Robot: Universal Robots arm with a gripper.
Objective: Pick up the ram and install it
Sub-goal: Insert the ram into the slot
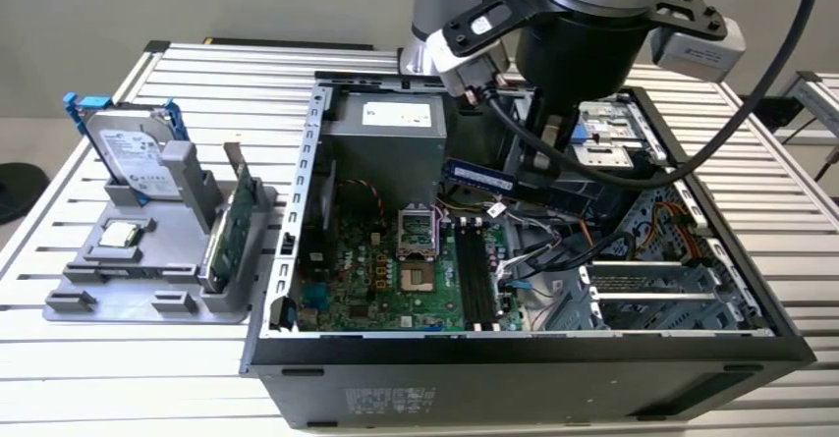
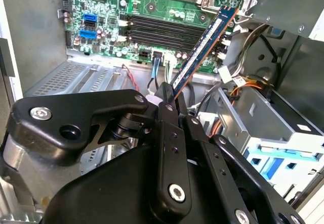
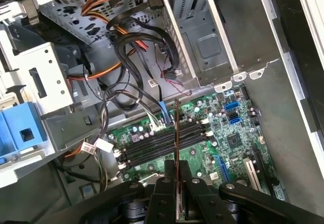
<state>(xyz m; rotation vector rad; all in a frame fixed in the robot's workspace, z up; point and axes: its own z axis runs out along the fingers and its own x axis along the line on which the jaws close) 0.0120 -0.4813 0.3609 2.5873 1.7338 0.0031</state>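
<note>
My gripper (image 2: 171,101) is shut on the ram (image 2: 202,47), a long thin blue-green stick with black chips that sticks out past the fingertips. In the exterior view the ram (image 1: 492,175) hangs slanted above the open computer case (image 1: 295,260), under the arm's wrist, with the gripper (image 1: 540,180) at its right part. The black memory slots (image 1: 475,272) on the green motherboard (image 1: 367,280) lie lower and nearer the case front. In the first wrist view the ram (image 3: 176,133) shows edge-on, crossing over the slots (image 3: 152,144) with the gripper (image 3: 176,186) clamped on it. The ram touches no slot.
On the exterior view's left, a grey stand (image 1: 118,280) holds a silver hard drive with blue rails (image 1: 132,147) and a green expansion card (image 1: 234,226). Inside the case are a power supply (image 1: 387,133), loose cables (image 1: 551,245) and a metal drive cage (image 1: 655,280).
</note>
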